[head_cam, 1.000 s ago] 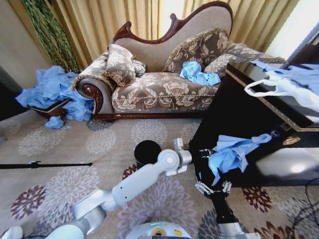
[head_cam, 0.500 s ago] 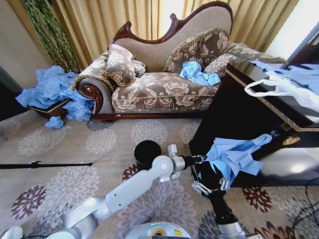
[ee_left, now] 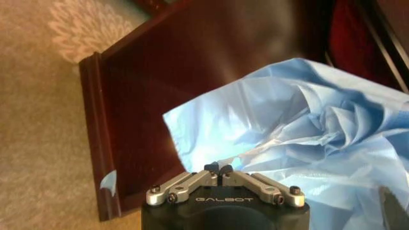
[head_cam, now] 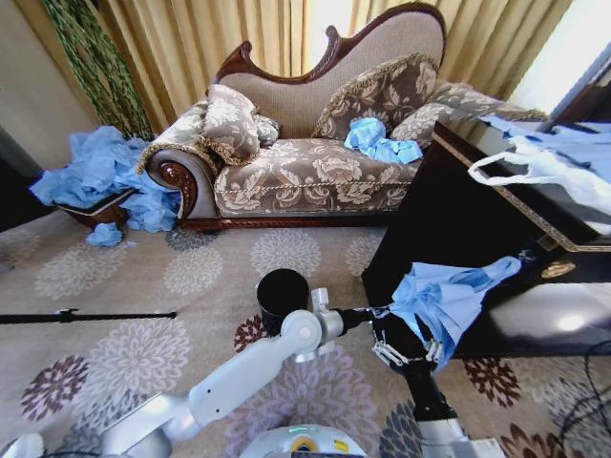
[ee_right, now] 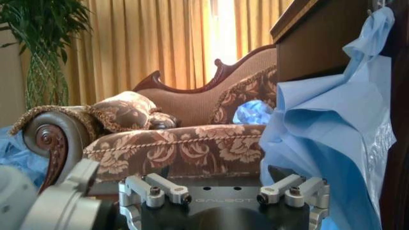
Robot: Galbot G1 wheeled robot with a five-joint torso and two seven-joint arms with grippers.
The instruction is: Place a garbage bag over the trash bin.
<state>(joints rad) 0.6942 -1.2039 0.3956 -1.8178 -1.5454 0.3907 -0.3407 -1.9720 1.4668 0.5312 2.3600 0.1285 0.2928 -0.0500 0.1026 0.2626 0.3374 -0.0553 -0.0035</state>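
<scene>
The left gripper (head_cam: 374, 312), clamped on the garbage bag (head_cam: 441, 299), has drawn its edge toward the trash bin (head_cam: 283, 292) at nine o'clock, spreading it. The right gripper (head_cam: 409, 357) waits spread apart at six o'clock under the bag, so bagging remains undone.

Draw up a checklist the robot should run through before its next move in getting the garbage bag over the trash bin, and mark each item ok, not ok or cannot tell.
1. Left gripper has the garbage bag: ok, its fingers are shut on an edge in the left wrist view.
2. Right gripper has the bag: not ok, its fingers are open, just below the bag.
3. Bag mouth is spread open: not ok, the bag hangs bunched.
4. Trash bin stands upright with its mouth free: ok.
5. Bag is over the bin: not ok, it hangs to the bin's right, by the dark cabinet.
</scene>
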